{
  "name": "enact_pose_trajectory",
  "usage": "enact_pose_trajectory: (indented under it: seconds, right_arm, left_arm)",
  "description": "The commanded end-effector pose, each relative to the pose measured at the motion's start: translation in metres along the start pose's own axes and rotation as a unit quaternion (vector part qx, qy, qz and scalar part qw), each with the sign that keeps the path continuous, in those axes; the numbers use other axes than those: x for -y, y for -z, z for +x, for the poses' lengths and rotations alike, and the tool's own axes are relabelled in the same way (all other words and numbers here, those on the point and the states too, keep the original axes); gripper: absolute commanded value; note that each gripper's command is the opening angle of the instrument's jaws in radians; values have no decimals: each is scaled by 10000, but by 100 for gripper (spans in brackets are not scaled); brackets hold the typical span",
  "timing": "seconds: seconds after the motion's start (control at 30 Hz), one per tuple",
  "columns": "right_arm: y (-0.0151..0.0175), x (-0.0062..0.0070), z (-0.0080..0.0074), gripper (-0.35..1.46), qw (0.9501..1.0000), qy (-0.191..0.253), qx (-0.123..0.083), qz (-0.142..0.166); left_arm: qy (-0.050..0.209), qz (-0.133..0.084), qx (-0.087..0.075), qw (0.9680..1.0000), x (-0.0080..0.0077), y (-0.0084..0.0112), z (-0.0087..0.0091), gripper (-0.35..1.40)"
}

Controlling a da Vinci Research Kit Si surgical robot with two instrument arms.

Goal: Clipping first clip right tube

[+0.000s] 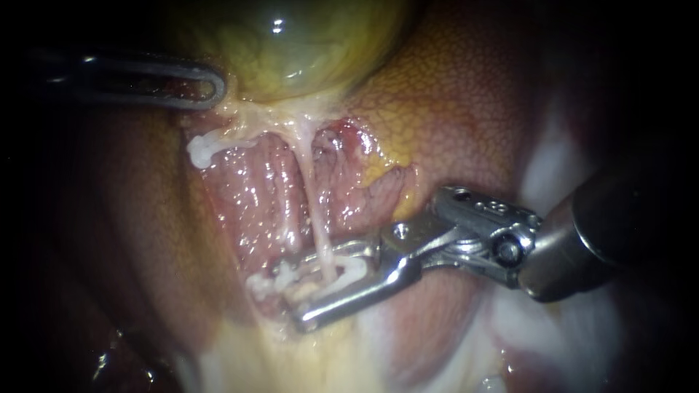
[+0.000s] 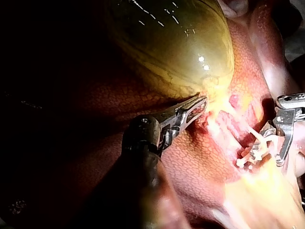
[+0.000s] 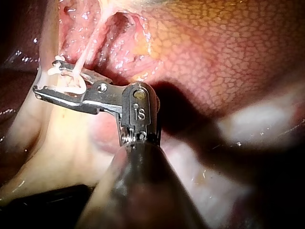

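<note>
The yellow-green gallbladder (image 1: 291, 44) lies at the top, and one pale tube runs down from its neck across raw red tissue. The right tube (image 1: 312, 196) is a thin white strand. My right instrument (image 1: 291, 292) comes in from the right. Its jaws stand apart around the lower end of that tube and hold a white clip (image 1: 348, 275) between them. In the right wrist view the clip (image 3: 71, 85) curls round the tube between the jaws (image 3: 47, 78). My left instrument (image 1: 211, 87) has its jaws shut on tissue at the gallbladder's neck (image 2: 202, 102).
The left tube (image 1: 290, 218) is already cut, with clips on its ends. A white clip sits below the left instrument's tip. Mottled orange liver (image 1: 451, 109) surrounds the field. Pale fatty tissue (image 1: 291, 356) lies below the clip.
</note>
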Motion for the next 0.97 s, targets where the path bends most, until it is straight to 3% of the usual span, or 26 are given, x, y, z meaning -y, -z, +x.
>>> enact_pose_trajectory:
  seconds: [0.03,0.33,0.97]
  right_arm:
    - [0,0,1,12,10000,-29,-2,-5]
    - [-1,-2,3,-35,9999,-150,-9,-34]
    - [-3,-5,3,-35,9996,-267,-3,-60]
  left_arm:
    - [0,0,0,10000,0,0,0,-35]
    - [0,0,0,10000,0,0,0,-35]
    - [0,0,0,10000,0,0,0,-35]
